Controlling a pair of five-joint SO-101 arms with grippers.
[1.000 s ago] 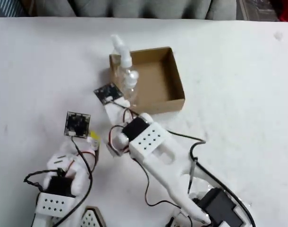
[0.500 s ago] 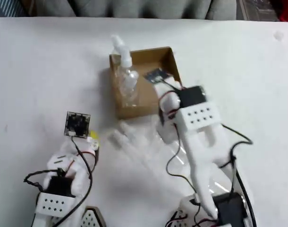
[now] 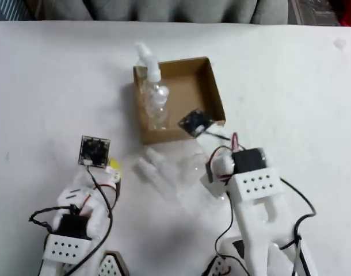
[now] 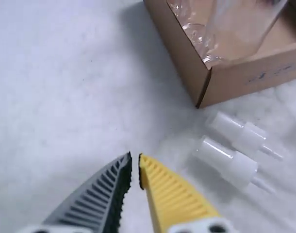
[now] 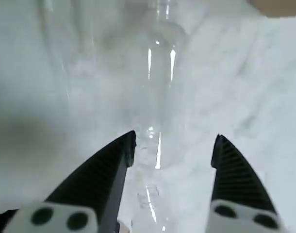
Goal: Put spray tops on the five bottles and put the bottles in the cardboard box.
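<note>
Since a clear bottle (image 5: pixel 160 73) lies beside the cardboard box (image 3: pixel 217 95), the right gripper (image 5: pixel 174 140) hangs over it spread wide, while the left gripper (image 4: pixel 134 159), closed and empty, sits near two loose spray tops (image 4: pixel 230 155).

Brown cardboard box (image 3: pixel 190 92), white spray tops (image 4: pixel 229 161), grey-and-yellow left pincer (image 4: pixel 135 158).

Nothing legible shows anywhere, neither word, number nor sign. The cardboard box (image 4: pixel 250 70) has a few faint dark marks on its outer wall, on the side at six o'clock in the high view, but they are too small and smeared to read as letters or figures
</note>
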